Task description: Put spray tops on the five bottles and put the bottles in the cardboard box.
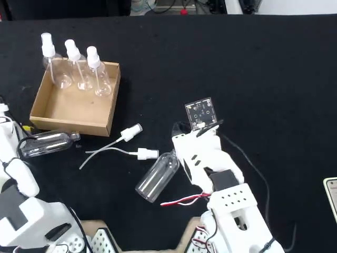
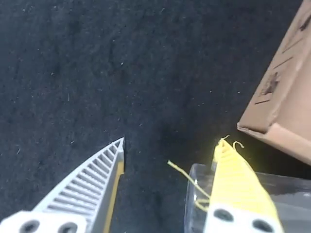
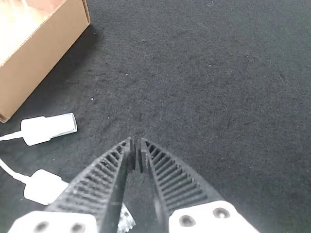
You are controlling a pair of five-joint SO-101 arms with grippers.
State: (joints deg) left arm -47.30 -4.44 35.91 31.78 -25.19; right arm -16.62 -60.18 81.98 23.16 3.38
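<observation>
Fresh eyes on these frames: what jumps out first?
Three capped bottles stand in the cardboard box at the far left of the high view. Two uncapped bottles lie on the black cloth, one by the box's front and one in the middle. Two loose spray tops lie between them.

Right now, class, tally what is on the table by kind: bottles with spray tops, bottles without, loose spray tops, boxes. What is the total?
Bottles with spray tops: 3
Bottles without tops: 2
Loose spray tops: 2
Cardboard box: 1
Total: 8
</observation>
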